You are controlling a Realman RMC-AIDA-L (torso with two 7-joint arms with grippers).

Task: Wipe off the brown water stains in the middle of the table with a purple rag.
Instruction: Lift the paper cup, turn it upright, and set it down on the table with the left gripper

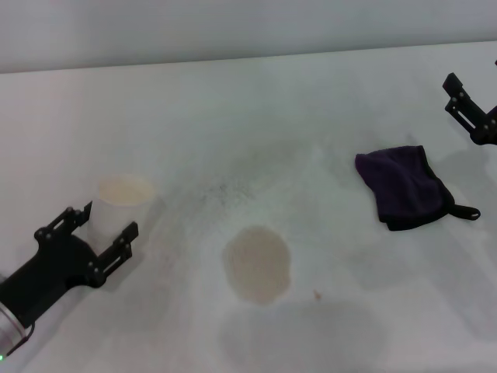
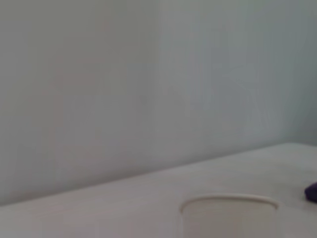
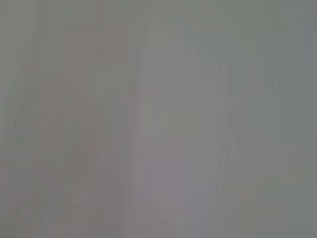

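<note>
The brown water stains form one pale tan blotch on the white table, near its middle front. To the right of it lies the crumpled purple rag, its black loop pointing right; an edge of the rag also shows in the left wrist view. My right gripper hovers open beyond the rag at the far right, touching nothing. At the lower left, my left gripper is closed on a white paper cup. The right wrist view shows only a blank grey surface.
The paper cup stands upright left of the stain and holds a pale liquid. Faint grey speckled smudges lie behind the stain. A pale wall rises behind the table's far edge.
</note>
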